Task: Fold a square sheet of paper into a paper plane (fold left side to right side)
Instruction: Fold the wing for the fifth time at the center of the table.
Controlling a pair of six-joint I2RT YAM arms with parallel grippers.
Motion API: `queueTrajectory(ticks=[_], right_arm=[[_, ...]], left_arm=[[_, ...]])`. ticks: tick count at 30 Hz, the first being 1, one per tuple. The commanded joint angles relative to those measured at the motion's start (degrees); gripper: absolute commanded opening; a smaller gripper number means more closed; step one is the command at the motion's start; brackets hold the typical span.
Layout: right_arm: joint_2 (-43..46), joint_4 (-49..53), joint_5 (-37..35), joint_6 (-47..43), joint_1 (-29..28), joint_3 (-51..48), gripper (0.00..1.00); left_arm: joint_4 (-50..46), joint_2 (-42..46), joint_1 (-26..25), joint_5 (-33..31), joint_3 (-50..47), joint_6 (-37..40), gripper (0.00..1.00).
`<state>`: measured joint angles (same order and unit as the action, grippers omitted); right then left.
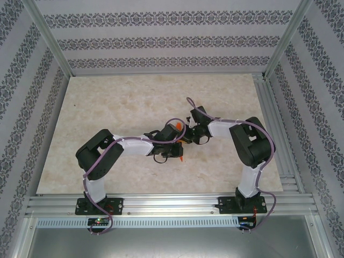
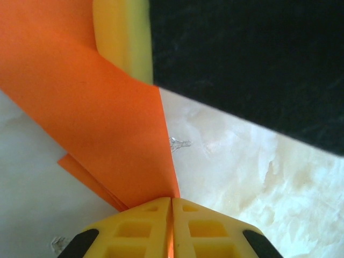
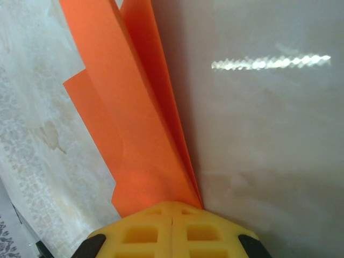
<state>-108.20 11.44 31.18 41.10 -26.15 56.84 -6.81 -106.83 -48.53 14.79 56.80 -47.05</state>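
Observation:
The paper plane (image 1: pixel 176 127) is bright orange folded paper, held above the middle of the table where both grippers meet. In the left wrist view my left gripper (image 2: pixel 172 203) is shut on an edge of the orange paper (image 2: pixel 102 113), with a strip of orange showing in the seam between the yellow fingers. A yellow finger (image 2: pixel 123 37) of the other gripper presses the paper at the top. In the right wrist view my right gripper (image 3: pixel 172 208) is shut on the narrow end of the layered folds (image 3: pixel 129 123). From above, the left gripper (image 1: pixel 173 146) and right gripper (image 1: pixel 189 134) hide most of the sheet.
The marble-patterned table (image 1: pixel 107 107) lies open around the arms. An aluminium frame (image 1: pixel 161 201) runs along the near edge and patterned walls (image 1: pixel 161 40) close the back and sides. The right gripper's black body (image 2: pixel 252 64) sits close in front of the left wrist camera.

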Motion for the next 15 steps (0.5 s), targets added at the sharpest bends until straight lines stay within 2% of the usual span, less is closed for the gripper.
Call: queueTrajectory(ticks=[1,15], right_arm=[[-2.48,-1.87,-6.76,-2.47,1.15,2.76,0.0],[-7.43,-2.3,-5.61,-3.3,3.64,8.74,0.0]], left_arm=[[-7.08,-3.92,-2.57,0.57,-2.74,-0.51,0.12],[-7.28,-4.35,-2.71,0.57,-2.63,-0.43,0.12]])
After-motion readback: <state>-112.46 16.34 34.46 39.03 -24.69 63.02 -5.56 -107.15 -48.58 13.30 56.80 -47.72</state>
